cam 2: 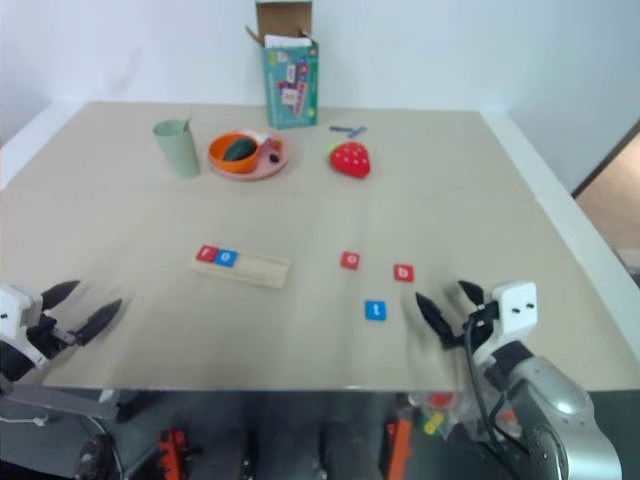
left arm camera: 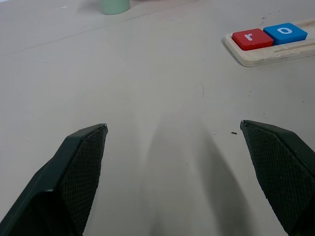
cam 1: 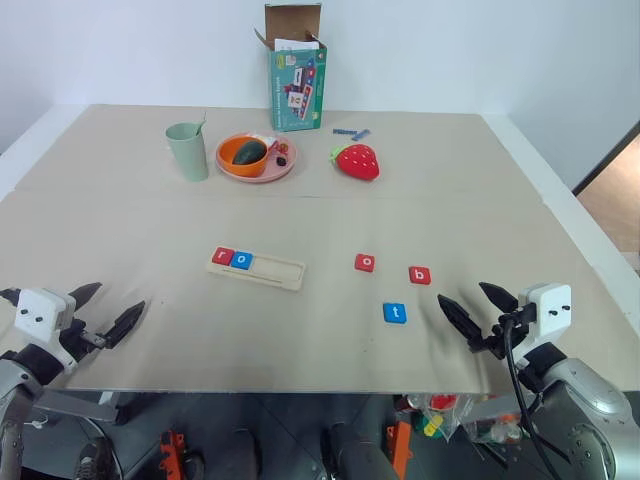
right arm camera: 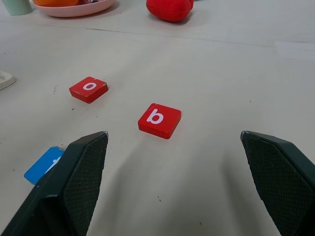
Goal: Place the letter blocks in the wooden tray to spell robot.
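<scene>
Five letter blocks, three red ones, r (cam 1: 223, 255), o (cam 1: 365, 262) and b (cam 1: 420, 275), two blue ones, o (cam 1: 243, 259) and t (cam 1: 395, 313), one wooden tray (cam 1: 275, 271), one green cup (cam 1: 187, 151), one pink plate (cam 1: 256, 170), one toy strawberry (cam 1: 357, 161), one open box (cam 1: 296, 77), two grippers, left (cam 1: 111, 310), right (cam 1: 477, 310)

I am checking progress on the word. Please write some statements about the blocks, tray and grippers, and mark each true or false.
1. The wooden tray already holds the red r block and the blue o block. True.
2. The red b block lies in the tray. False: it lies on the table, apart from the tray.
3. The blue t block is on the table. True.
4. The right gripper holds the red o block. False: it is open and empty.
5. The left gripper is open. True.
</scene>
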### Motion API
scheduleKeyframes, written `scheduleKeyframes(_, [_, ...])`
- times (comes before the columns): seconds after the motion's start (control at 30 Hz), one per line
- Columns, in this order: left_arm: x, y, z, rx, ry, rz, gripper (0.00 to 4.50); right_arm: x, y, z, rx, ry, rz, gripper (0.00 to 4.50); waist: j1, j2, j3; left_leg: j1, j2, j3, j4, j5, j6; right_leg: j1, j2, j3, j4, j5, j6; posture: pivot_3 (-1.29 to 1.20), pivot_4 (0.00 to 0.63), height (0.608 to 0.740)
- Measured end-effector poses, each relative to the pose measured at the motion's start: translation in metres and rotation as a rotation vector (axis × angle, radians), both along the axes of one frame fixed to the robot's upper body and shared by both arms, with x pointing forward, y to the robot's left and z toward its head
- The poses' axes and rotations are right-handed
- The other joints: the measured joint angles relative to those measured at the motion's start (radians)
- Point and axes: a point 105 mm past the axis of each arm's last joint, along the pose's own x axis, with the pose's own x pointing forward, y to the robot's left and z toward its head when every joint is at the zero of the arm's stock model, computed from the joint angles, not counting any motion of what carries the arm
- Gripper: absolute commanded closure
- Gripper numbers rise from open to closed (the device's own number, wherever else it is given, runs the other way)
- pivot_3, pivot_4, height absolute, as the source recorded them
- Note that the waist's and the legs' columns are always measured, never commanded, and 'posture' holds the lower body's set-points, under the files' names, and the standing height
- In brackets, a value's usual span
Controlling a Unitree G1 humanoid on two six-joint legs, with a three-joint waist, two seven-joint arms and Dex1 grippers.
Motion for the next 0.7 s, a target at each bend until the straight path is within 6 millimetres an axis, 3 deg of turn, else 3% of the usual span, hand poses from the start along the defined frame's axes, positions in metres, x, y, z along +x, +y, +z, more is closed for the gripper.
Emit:
scheduleKeyframes(0.1, [0.005, -0.002, 0.002, -0.007, -0.002, 0.002, 0.00, 0.000, 0.000, 0.000, -0.001, -0.003, -0.004, 0.04, 0.000, 0.000, 0.000, 0.000, 0.000, 0.000, 0.000, 0.000, 0.000, 0.000, 0.000, 0.000, 0.000, 0.000, 0.000, 0.00, 0.150, 0.740])
scheduleKeyframes(0.23, [0.016, -0.022, 0.023, 0.007, -0.045, -0.040, 0.00, -0.001, 0.000, 0.002, -0.004, -0.021, 0.001, 0.04, 0.001, 0.000, 0.000, 0.000, 0.001, 0.002, 0.000, 0.001, 0.000, 0.001, -0.001, -0.001, 0.000, 0.000, 0.000, 0.00, 0.150, 0.740])
scheduleKeyframes(0.5, [0.018, -0.033, 0.027, 0.003, -0.032, -0.060, 0.00, 0.000, 0.000, -0.003, -0.011, -0.010, 0.014, 0.04, -0.003, 0.001, -0.001, 0.000, 0.002, 0.004, 0.000, 0.001, 0.000, 0.000, 0.001, 0.000, 0.000, 0.001, 0.000, 0.00, 0.150, 0.740])
scheduleKeyframes(0.6, [0.022, -0.041, 0.037, 0.024, -0.044, -0.128, 0.00, 0.002, 0.007, 0.002, -0.010, -0.017, 0.069, 0.04, -0.001, 0.001, -0.001, 0.000, 0.002, 0.004, 0.000, 0.001, 0.000, 0.000, 0.001, 0.000, 0.000, 0.001, 0.000, 0.00, 0.150, 0.740])
scheduleKeyframes(0.7, [0.035, -0.057, 0.061, 0.079, -0.086, -0.263, 0.00, 0.007, 0.027, 0.012, 0.047, -0.027, 0.197, 0.04, -0.001, 0.001, 0.000, 0.000, 0.001, 0.004, 0.000, 0.003, 0.002, 0.000, 0.001, 0.000, 0.000, 0.002, -0.002, 0.00, 0.150, 0.740])
